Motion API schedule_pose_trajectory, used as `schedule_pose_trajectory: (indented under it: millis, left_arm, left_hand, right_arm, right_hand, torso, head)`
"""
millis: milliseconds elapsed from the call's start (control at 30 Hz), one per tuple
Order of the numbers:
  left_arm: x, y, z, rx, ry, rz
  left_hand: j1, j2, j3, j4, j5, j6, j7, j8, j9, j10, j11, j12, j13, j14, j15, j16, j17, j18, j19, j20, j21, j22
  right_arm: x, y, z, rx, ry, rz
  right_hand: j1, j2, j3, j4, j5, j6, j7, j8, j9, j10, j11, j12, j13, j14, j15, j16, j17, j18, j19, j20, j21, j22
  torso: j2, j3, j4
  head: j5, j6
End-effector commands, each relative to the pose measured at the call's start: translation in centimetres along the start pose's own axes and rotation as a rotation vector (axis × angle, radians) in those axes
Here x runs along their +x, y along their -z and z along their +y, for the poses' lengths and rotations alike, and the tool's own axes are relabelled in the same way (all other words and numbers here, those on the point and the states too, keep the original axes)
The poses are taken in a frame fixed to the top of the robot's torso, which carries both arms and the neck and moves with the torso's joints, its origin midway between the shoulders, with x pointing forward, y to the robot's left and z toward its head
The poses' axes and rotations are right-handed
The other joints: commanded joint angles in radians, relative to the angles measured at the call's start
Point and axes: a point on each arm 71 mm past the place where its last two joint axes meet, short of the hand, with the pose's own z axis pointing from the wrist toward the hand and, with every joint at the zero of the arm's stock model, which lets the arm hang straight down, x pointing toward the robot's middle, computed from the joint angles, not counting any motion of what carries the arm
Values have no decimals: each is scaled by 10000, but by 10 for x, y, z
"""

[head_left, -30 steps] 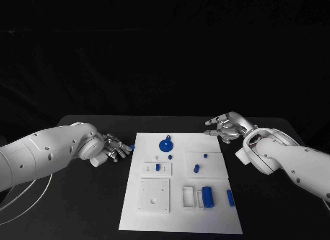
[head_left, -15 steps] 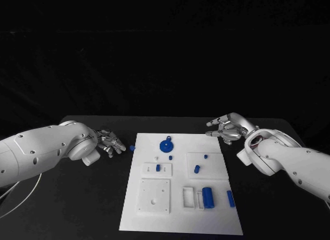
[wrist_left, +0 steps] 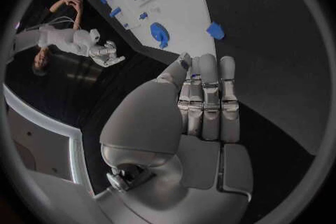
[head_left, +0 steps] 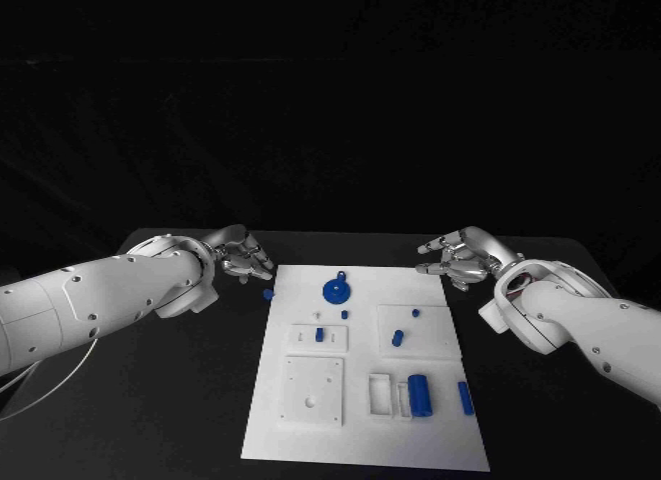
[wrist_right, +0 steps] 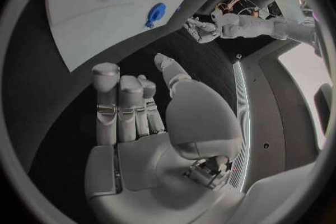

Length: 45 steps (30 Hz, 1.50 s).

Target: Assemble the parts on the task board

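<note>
Since 1 s ago my L hand (head_left: 241,256) has swung up from beside the board's left edge toward its 11 o'clock corner; R hand (head_left: 463,258) barely moved, sits off the 1 o'clock corner. Both hold nothing: fingers loosely bent and apart in head view, straight side by side in wrist views.

Task board (head_left: 365,440) lies mid-table (head_left: 561,420). I count 4 raised white blocks on it. Upper-left block (head_left: 317,338) has 1 short blue peg; upper-right block (head_left: 414,330) has 2 pegs; lower-left block (head_left: 311,390) shows holes, no blue; lower-right slotted holder (head_left: 389,394) is empty, with 1 blue cylinder (head_left: 418,394) just right of it. Loose on board: blue disc (head_left: 333,291) near 12 o'clock, blue bar (head_left: 464,397) at 4 o'clock. One small blue part (head_left: 268,296) lies off the board on black, just beside its left edge.

L wrist view gives that stray part (wrist_left: 215,30) close beyond my fingertips (wrist_left: 210,61), not touching.
</note>
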Motion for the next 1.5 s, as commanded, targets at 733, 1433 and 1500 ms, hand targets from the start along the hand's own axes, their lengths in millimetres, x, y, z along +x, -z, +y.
schedule_pose_trajectory:
  millis: [733, 1433, 1500]
  left_arm:
    - [19, -8, 0, 841, -3335, 360]
    - [31, -15, 11, 403, -3281, 602]
    - [33, -16, 12, 402, -3249, 621]
  left_hand:
    - [63, -195, -1874, 1144, 126, -787, 189, -60, -32, -109, 183, 253, 37, -28, 103, 54, 470, 77, 627, 122, -1192, 75]
    - [153, 430, -1719, 1329, 370, -683, 179, -64, -37, -200, 140, 287, 41, -50, 75, 129, 553, 67, 683, 93, -1290, 196]
    - [195, 520, -1681, 1330, 396, -652, 174, -61, -36, -216, 136, 291, 41, -52, 68, 134, 558, 67, 683, 88, -1287, 203]
  right_arm:
    - [2, 0, 1, -192, 160, 145]
    - [4, 0, 1, -206, 155, 168]
    - [4, 0, 1, -207, 156, 170]
  right_hand:
    - [-90, 16, -25, -15, 42, 50, -12, -8, 14, 13, -38, 45, 8, 47, 10, -6, 8, 113, 321, -9, 54, 786]
    - [-90, 16, -25, -15, 42, 50, -12, -8, 14, 13, -38, 45, 8, 47, 10, -6, 8, 113, 321, -9, 54, 786]
    - [-90, 16, -25, -15, 42, 50, -12, -8, 14, 13, -38, 45, 8, 47, 10, -6, 8, 113, 321, -9, 54, 786]
  torso:
    - [-13, 14, 11]
    - [-9, 10, -1]
    - [-4, 5, -2]
  head:
    - [86, -102]
    - [94, -139]
    - [91, -141]
